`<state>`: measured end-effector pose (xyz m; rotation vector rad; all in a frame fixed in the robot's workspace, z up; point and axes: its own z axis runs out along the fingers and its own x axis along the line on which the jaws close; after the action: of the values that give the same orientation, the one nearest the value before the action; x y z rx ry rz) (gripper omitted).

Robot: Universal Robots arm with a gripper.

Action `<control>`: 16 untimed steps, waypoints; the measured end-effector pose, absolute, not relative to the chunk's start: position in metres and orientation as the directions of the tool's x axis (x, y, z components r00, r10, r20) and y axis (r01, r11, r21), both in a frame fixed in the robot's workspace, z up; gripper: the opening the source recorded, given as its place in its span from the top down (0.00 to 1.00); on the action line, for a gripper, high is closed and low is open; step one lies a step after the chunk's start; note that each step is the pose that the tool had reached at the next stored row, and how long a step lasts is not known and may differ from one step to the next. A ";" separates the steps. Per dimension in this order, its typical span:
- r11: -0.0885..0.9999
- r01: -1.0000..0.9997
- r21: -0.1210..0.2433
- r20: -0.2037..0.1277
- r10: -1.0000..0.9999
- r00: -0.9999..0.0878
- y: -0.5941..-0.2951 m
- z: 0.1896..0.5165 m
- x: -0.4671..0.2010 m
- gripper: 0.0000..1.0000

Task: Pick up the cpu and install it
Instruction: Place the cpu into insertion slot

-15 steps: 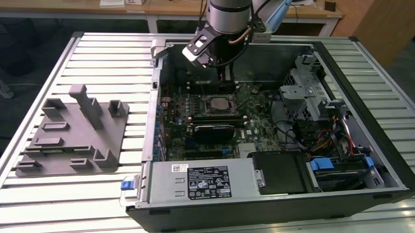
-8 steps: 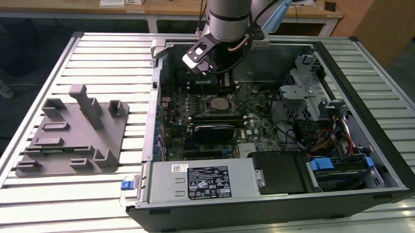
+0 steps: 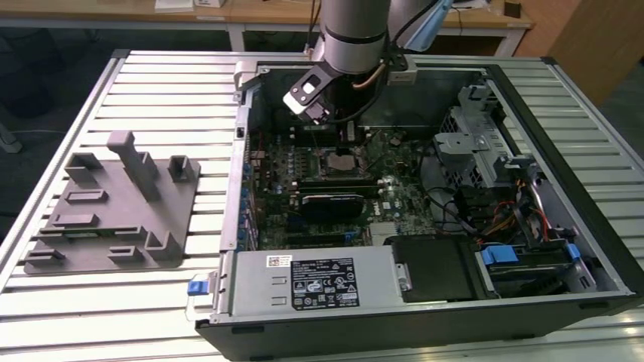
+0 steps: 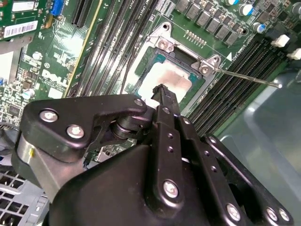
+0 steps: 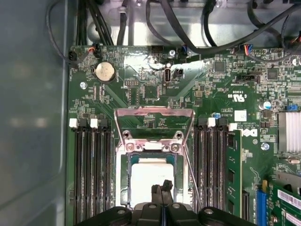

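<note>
Silver-topped cpu [image 5: 143, 181] sits in the open socket [image 5: 153, 147] on the green motherboard [image 5: 141, 84]; black jaws clenched empty, tips directly over it.

Narrow room over socket [image 5: 126, 183] between memory slots [image 5: 91, 174] and raised frame [image 5: 155, 112].
</note>
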<state>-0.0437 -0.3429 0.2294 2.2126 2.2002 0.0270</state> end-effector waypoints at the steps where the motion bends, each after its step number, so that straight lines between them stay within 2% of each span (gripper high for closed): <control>1: -0.005 1.000 0.027 -0.002 1.000 0.006 -0.343 0.229 -0.043 0.89; 11: -0.006 1.000 0.027 -0.001 1.000 0.006 -0.343 0.230 -0.038 0.89; 16: -0.006 1.000 0.027 -0.001 1.000 0.006 -0.343 0.243 -0.038 0.89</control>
<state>-0.0384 -0.3428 0.2433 2.2140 2.2014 0.0287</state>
